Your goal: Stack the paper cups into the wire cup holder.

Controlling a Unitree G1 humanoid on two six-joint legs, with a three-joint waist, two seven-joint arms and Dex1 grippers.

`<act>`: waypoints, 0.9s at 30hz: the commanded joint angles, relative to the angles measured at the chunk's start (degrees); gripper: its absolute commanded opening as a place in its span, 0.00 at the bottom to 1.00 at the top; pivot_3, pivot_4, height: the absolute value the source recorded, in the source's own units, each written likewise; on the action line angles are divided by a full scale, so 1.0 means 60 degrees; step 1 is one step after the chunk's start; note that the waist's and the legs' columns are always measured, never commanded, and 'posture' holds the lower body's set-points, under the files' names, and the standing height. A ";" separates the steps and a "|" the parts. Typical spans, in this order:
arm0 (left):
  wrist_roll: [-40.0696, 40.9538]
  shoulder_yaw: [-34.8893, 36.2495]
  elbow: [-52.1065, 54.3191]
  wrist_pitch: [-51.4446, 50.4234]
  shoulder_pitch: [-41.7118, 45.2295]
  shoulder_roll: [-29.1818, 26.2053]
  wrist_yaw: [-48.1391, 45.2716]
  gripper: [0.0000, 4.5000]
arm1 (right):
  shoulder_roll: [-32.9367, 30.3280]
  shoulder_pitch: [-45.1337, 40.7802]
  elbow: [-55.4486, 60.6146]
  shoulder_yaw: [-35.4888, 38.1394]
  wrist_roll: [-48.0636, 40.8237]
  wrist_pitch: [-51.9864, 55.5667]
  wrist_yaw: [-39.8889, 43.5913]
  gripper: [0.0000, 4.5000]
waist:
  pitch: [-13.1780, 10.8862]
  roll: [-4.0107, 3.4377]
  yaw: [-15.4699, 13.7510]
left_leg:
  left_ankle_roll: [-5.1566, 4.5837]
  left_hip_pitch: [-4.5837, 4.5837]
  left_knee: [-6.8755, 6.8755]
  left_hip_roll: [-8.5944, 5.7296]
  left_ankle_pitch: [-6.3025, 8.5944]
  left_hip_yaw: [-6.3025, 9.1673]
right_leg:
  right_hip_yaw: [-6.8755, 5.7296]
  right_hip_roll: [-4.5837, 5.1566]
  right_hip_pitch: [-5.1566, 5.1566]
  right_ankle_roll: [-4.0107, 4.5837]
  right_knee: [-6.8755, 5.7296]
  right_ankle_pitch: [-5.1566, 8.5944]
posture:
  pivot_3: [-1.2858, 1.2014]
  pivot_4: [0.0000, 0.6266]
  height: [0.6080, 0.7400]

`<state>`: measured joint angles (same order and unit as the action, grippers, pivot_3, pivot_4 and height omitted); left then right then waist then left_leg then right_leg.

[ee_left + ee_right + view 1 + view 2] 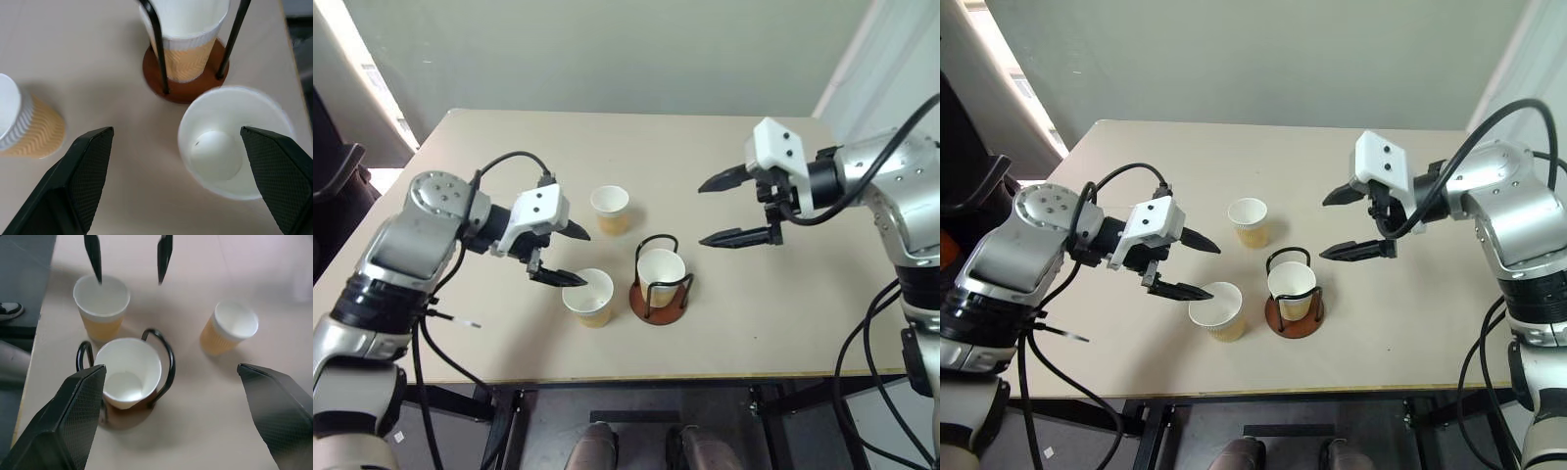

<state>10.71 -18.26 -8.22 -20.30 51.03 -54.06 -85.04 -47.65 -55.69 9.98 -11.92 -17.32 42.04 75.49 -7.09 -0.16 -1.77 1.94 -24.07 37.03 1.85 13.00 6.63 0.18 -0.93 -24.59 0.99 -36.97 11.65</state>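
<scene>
One cup [661, 271] sits in wire holder [658, 294]; two cups [588, 296] [610, 209] just beside it. Left gripper [568, 255] & right gripper [722, 209] both open, empty.

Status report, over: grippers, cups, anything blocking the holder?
Left gripper open, over near cup. Right gripper open, empty, above table. One cup in wire cup holder, far cup loose. Nothing blocking.

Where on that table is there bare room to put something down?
The far half of the table, beyond the cups, is bare, and so is the stretch under the right tool toward the table's right edge. It is crowded in the near middle: two loose cups, the wire holder with its cup, and the left tool.
</scene>
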 commanded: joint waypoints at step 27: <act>0.0682 -0.0408 -0.0733 0.0748 0.0899 0.0199 -0.1244 0.01 | -0.1163 0.0583 0.1423 0.1157 -0.1936 0.0498 -0.0095 1.00 | 0.0000 0.0002 -0.0020 | -0.0017 -0.0007 0.0011 -0.0001 -0.0008 -0.0006 | 0.0002 -0.0004 0.0017 -0.0051 0.0006 0.0011 | 0.52 0.24 1.00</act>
<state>11.50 -23.26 -14.56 -15.29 53.42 -51.60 -89.91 -53.31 -51.15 17.94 -7.89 -27.91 46.00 73.90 -7.08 -0.14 -1.89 1.83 -24.14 37.10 1.85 12.94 6.60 0.18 -0.95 -24.50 0.67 -36.94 11.72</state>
